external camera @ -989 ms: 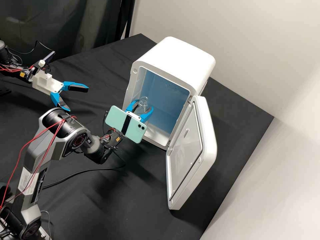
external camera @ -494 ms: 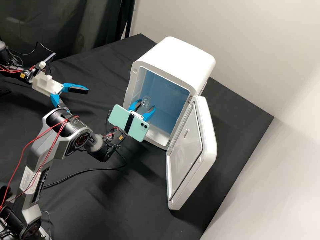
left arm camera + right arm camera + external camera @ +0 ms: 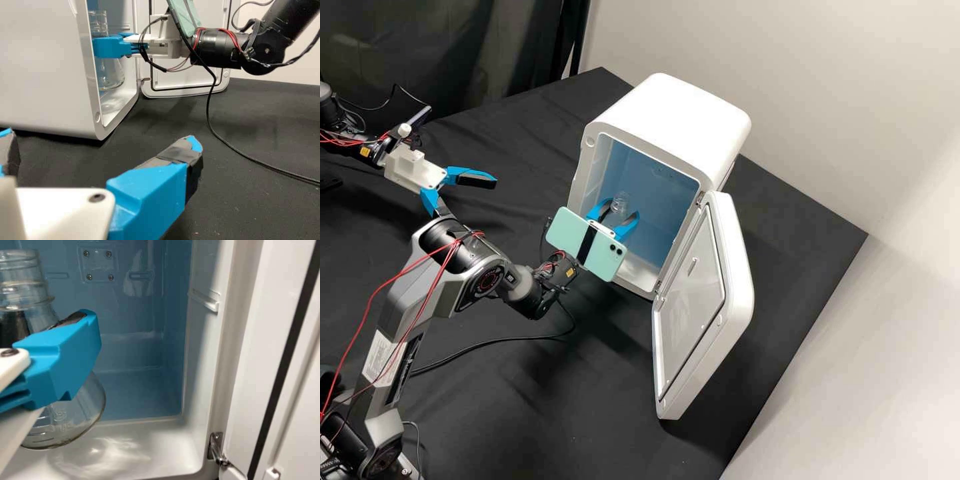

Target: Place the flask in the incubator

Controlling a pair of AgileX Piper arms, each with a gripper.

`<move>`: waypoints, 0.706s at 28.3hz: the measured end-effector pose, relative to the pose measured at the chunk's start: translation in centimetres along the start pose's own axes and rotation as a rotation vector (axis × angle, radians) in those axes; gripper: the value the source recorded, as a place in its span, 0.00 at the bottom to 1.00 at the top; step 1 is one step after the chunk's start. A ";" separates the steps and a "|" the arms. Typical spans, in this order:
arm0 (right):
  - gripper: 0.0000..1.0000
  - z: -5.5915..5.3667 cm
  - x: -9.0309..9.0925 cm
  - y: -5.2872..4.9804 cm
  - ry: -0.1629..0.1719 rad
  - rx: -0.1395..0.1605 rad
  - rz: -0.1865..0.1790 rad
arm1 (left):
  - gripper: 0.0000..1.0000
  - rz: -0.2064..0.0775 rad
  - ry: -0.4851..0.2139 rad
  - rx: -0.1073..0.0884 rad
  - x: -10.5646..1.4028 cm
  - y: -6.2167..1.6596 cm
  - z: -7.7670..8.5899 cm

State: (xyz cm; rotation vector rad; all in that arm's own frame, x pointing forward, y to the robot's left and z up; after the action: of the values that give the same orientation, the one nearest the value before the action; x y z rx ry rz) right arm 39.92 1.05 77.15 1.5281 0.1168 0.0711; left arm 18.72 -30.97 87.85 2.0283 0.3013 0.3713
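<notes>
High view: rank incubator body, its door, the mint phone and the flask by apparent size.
1. incubator body
2. door, seen at a slant
3. mint phone
4. flask, partly hidden behind the phone

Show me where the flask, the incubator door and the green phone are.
flask [image 3: 75, 420]: right wrist view, on its round glass body.
incubator door [image 3: 703, 300]: high view, on its inner panel.
green phone [image 3: 565, 233]: high view, on its back.
</notes>
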 end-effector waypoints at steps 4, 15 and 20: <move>0.00 0.2 0.7 -0.3 -0.012 0.001 -0.013 | 1.00 0.000 0.000 0.000 0.0 0.00 0.0; 0.00 0.6 2.3 -1.8 -0.049 0.008 -0.064 | 1.00 -0.003 -0.010 0.002 0.1 -0.05 0.2; 0.00 0.5 2.9 -1.8 -0.048 0.007 -0.067 | 1.00 -0.003 -0.011 0.002 0.1 -0.06 0.3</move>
State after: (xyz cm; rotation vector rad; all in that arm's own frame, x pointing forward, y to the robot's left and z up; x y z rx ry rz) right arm 42.81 0.88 75.25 1.5309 0.1294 -0.0195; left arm 18.89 -31.12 87.69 2.0309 0.2979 0.3578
